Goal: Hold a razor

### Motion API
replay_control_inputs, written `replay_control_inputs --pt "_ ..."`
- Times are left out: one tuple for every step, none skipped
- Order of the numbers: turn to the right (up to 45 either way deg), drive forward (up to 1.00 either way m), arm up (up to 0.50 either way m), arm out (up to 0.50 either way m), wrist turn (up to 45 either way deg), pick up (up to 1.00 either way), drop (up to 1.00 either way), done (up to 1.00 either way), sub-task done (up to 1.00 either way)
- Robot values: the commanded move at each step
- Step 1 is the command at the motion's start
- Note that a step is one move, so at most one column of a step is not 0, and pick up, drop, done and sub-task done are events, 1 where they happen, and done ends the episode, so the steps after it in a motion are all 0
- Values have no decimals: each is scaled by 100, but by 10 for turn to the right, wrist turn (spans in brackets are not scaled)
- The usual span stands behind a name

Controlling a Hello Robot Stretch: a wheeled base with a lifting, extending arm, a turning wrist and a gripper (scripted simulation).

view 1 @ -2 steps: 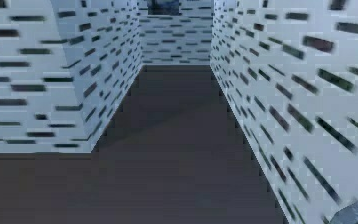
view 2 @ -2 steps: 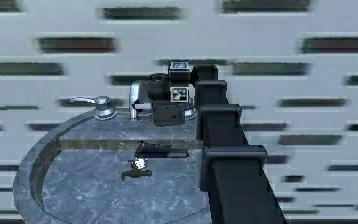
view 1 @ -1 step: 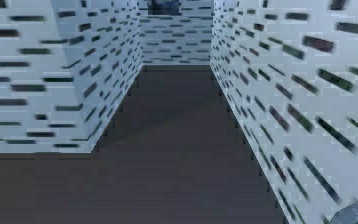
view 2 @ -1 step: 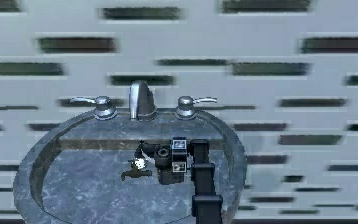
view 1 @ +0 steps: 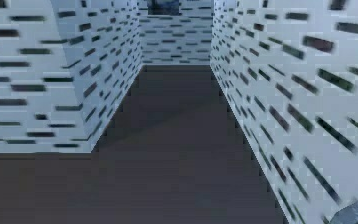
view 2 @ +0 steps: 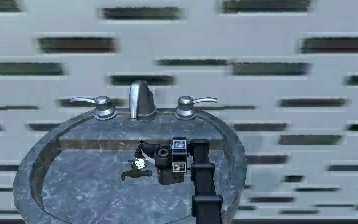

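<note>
In the arm side view a round grey stone sink (view 2: 47,160) stands against the tiled wall, with a chrome faucet (view 2: 139,98) and two lever handles (view 2: 95,102) at its back rim. My arm (view 2: 204,195) rises from the bottom edge over the basin. The gripper (view 2: 137,166) reaches left from the white marked squares (view 2: 177,151), above the basin's floor. A small pale thing (view 2: 140,158) shows at the fingers, too small to name. I cannot tell whether the gripper holds anything.
The forward view looks down a narrow passage with a dark floor (view 1: 177,150) between white tiled walls (view 1: 287,90) flecked with dark tiles. A wall corner (view 1: 72,110) juts out on the left. The sink's grey rim (view 1: 355,212) shows at the bottom right corner.
</note>
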Motion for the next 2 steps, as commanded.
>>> replay_control_inputs --pt "0 0 10 0 0 0 0 0 0" --pt "0 0 0 0 0 0 0 100 0"
